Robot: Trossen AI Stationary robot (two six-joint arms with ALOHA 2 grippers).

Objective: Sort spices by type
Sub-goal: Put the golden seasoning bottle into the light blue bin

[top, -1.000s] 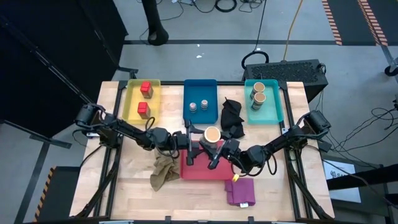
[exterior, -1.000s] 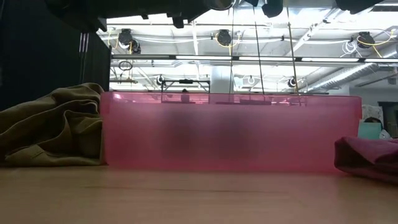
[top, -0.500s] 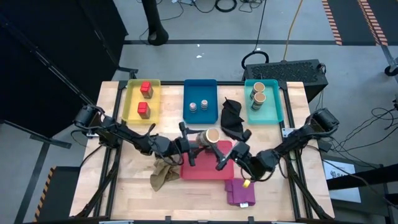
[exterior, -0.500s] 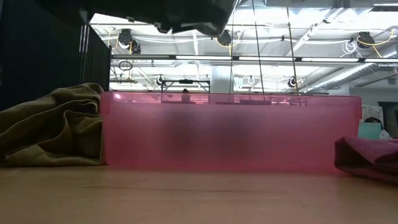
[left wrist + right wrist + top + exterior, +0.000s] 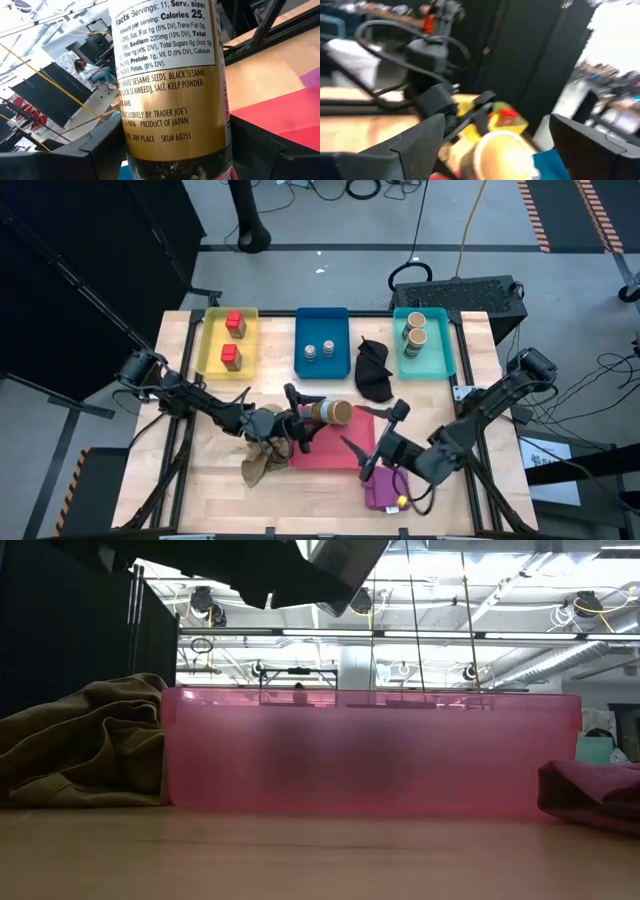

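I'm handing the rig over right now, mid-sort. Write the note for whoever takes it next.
Left tool: shut on a tan round jar, held tipped on its side above the red tray's far edge.
Right tool: open, empty, above the red tray's right part, apart from the jar.
Sorted: two red cubes in the yellow tray, two silver tins in the blue tray, two tan jars in the teal tray.
Left: the held jar probably belongs in the teal tray. No dark grey tins visible; check under the beige, black and purple cloths.
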